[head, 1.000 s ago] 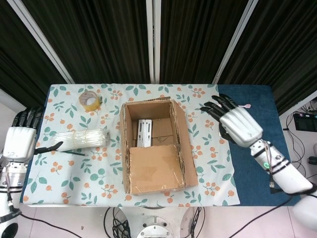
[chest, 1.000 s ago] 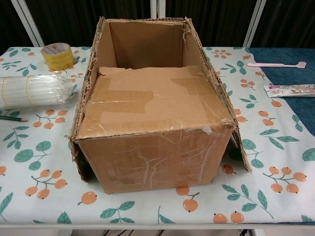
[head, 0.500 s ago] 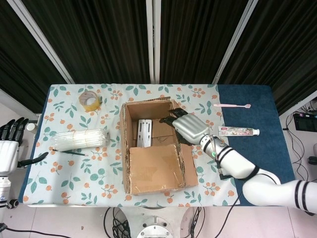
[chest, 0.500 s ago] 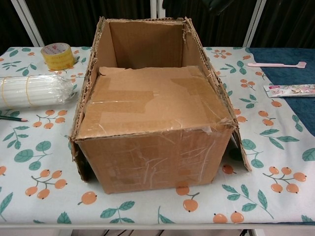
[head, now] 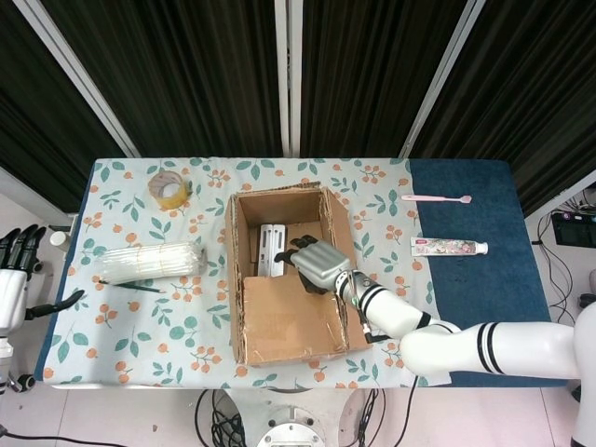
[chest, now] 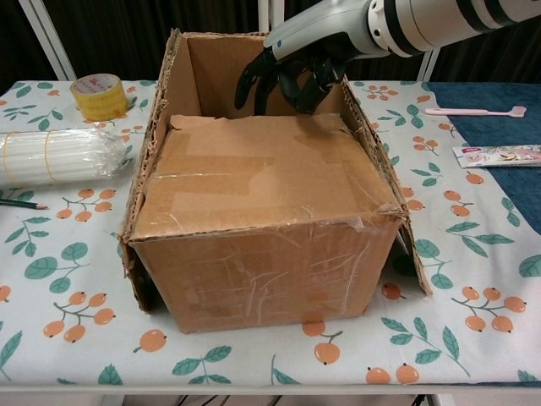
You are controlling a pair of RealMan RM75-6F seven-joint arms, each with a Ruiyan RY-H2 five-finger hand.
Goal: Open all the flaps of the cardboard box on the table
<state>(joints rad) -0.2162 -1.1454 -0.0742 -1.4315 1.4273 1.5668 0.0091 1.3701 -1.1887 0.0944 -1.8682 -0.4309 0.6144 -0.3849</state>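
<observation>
Seen from the head camera above, the cardboard box (head: 291, 275) sits in the middle of the table (head: 391, 200) on a cloth printed with leaves and oranges. Three of its flaps appear already open; the near flap (head: 291, 317) lies folded flat over the front half of the opening, so by my judgement one flap is left. The right hand (head: 315, 264) reaches over the open back half, palm down, fingers loosely spread and pointing toward the flap's free far edge, holding nothing. The left hand (head: 13, 279) rests off the table's left edge, fingers apart and empty. A roll of tape (head: 169, 189), a bundle of white straws (head: 149, 262) and a pencil (head: 130, 286) lie left of the box; a toothbrush (head: 436, 198) and a toothpaste tube (head: 449, 247) lie well to the right on a blue mat. From the chest camera in front, the closed flap (chest: 262, 173) shows as a taped, slightly uneven panel between the box's side walls. The right hand (chest: 292, 72) hangs just above its far edge, dark fingers curling downward; whether they touch the cardboard I cannot tell. The open well behind that edge seems to give room to hook under it, and the bare cloth in front of the box leaves space for the flap to swing down toward the robot.
</observation>
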